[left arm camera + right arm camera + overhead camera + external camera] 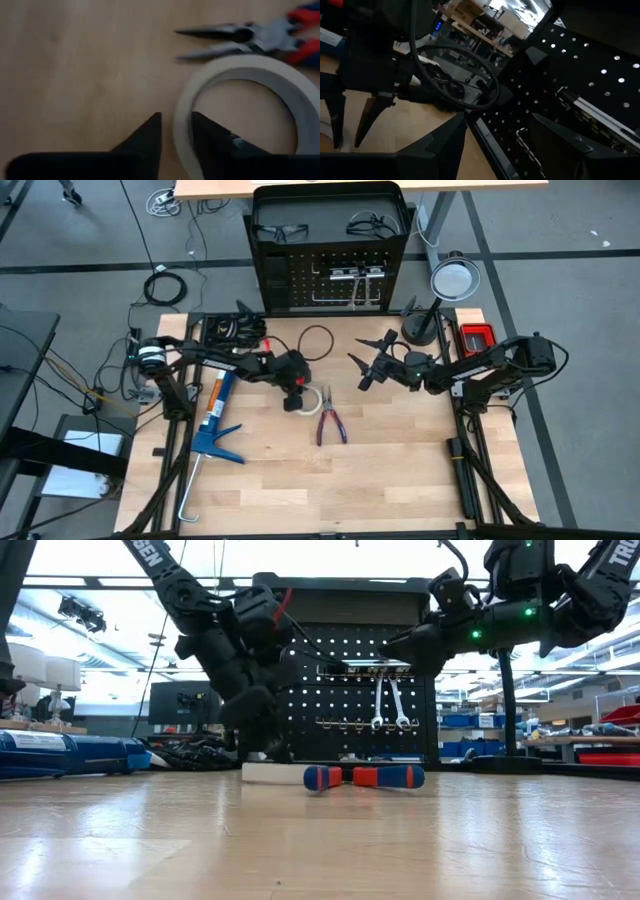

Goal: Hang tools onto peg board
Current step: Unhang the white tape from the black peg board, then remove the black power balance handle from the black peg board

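Near to far, high view. Lower left of the frame: 1 blue caulking gun (212,423) lying on the table (400,470), nozzle end toward the board.

Centre: 1 pair of red-handled pliers (331,423) flat on the wood, nose toward the tape. Just above it, 1 white tape roll (309,401), also flat.

Left gripper (296,395) is down at the tape roll. In the left wrist view its fingers (150,131) straddle the roll's wall, one outside and one inside the ring, slightly apart with the wall between them. Cannot tell if they actually pinch it; the roll sits on the table.

Right gripper (366,362) hovers right of centre, jaws spread, nothing held, pointing left across the table.

1 black cable loop (316,338) sticking up from the left gripper.

Top centre: 1 peg board (340,265). 2 silver wrenches (388,700) hang side by side on its hooks. 2 safety glasses (280,230) rest on top of the frame.

Upper right: 1 round lamp (454,279).
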